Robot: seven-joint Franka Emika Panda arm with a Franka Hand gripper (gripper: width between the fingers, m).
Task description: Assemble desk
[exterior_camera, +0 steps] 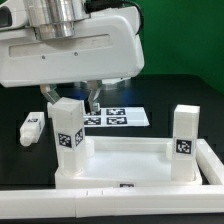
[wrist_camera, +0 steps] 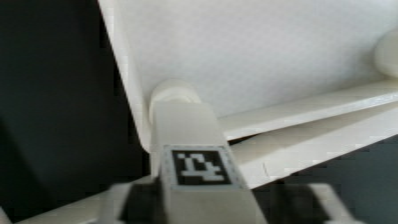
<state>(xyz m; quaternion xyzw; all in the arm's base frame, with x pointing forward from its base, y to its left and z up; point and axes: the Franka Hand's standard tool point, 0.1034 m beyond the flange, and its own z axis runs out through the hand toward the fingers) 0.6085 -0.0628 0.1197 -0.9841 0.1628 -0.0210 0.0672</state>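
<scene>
The white desk top lies flat with its raised rim up. Two tagged legs stand on it, one at the exterior view's left and one at its right. A third leg lies loose on the black table at the left. My gripper hangs at the top of the left standing leg. In the wrist view, a tagged leg runs between my fingers, whose dark pads are at its two sides; my gripper is closing on it. Beyond it lies the desk top. This is the left standing leg in the exterior view.
The marker board lies on the table behind the desk top. A low white wall runs along the front and turns up the exterior view's right side. The arm's white body fills the upper part of that view.
</scene>
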